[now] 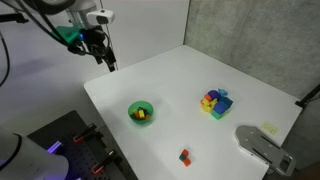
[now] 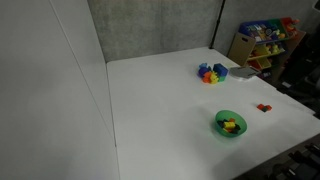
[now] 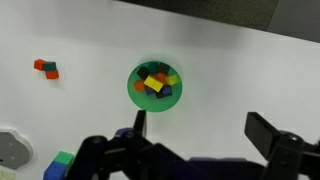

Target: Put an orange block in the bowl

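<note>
The green bowl [image 1: 141, 112] stands on the white table in both exterior views [image 2: 230, 124] and in the wrist view [image 3: 154, 85]. It holds several small blocks, yellow, orange, green and dark. A tiny orange-red block [image 1: 184, 154] lies on the table apart from the bowl, next to a dark block; it also shows in an exterior view [image 2: 264, 107] and in the wrist view [image 3: 40, 65]. My gripper [image 1: 108, 62] hangs high above the far table edge, open and empty. In the wrist view its fingers [image 3: 200, 130] spread wide below the bowl.
A multicoloured cluster of blocks [image 1: 215, 102] sits on the table, seen also in an exterior view [image 2: 211, 73]. A grey device [image 1: 262, 145] lies at the table's corner. A toy shelf [image 2: 258, 42] stands beyond the table.
</note>
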Controlling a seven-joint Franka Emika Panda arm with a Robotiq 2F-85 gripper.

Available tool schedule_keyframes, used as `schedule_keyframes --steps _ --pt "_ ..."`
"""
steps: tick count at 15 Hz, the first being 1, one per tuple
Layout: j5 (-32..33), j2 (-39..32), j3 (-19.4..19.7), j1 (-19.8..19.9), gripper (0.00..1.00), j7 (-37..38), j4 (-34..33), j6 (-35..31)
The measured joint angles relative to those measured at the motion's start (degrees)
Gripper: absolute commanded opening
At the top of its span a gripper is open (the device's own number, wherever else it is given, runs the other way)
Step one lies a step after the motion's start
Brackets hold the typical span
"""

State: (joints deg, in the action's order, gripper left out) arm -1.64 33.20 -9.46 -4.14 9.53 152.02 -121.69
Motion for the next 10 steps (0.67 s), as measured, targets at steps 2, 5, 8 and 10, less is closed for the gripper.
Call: schedule_keyframes --steps 2,5,8,10 --pt "0.03 -2.86 0.63 0.76 1.00 0.00 -2.49 0.01" --pt "0.07 -7.97 2.07 2.08 1.00 -0.08 -6.07 -0.03" --pt "0.07 -13.89 4.43 3.12 1.00 -0.98 -9.59 -0.24" --pt "0.07 -18.05 6.18 3.77 1.00 -2.33 -11.83 -1.19"
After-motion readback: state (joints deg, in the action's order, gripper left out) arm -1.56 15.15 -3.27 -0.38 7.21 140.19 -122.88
